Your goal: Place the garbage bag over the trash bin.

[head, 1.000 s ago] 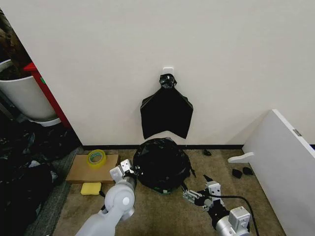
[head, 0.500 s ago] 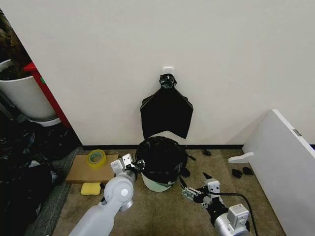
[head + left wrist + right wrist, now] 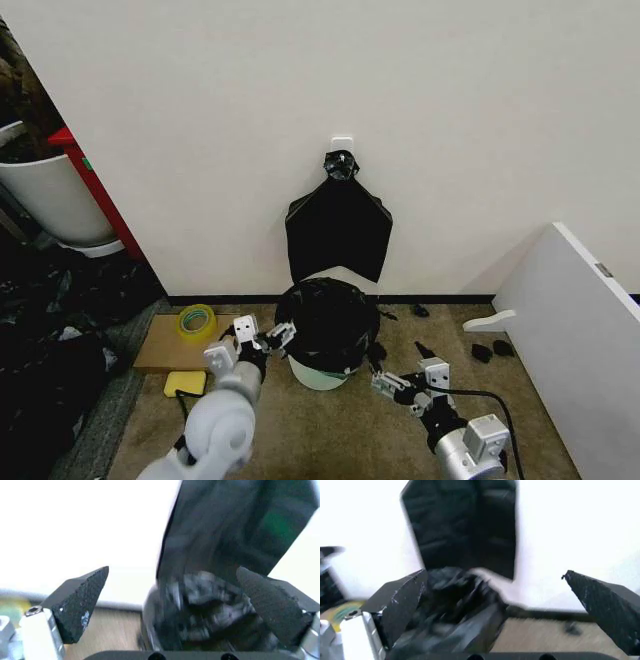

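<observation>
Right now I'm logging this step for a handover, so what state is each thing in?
garbage bag: draped over the bin's top, lower wall still bare.
trash bin: upright on the floor by the wall.
left gripper: open, at the bag's left side.
right gripper: open, raised to the right of the bin, holding nothing.
bundle of bags: hanging flat on the wall, knotted at top.
tape roll: lying flat on cardboard.

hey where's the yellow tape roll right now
In the head view the tape roll lies on the cardboard on the floor, left of the trash bin, just beyond the left gripper.
</observation>
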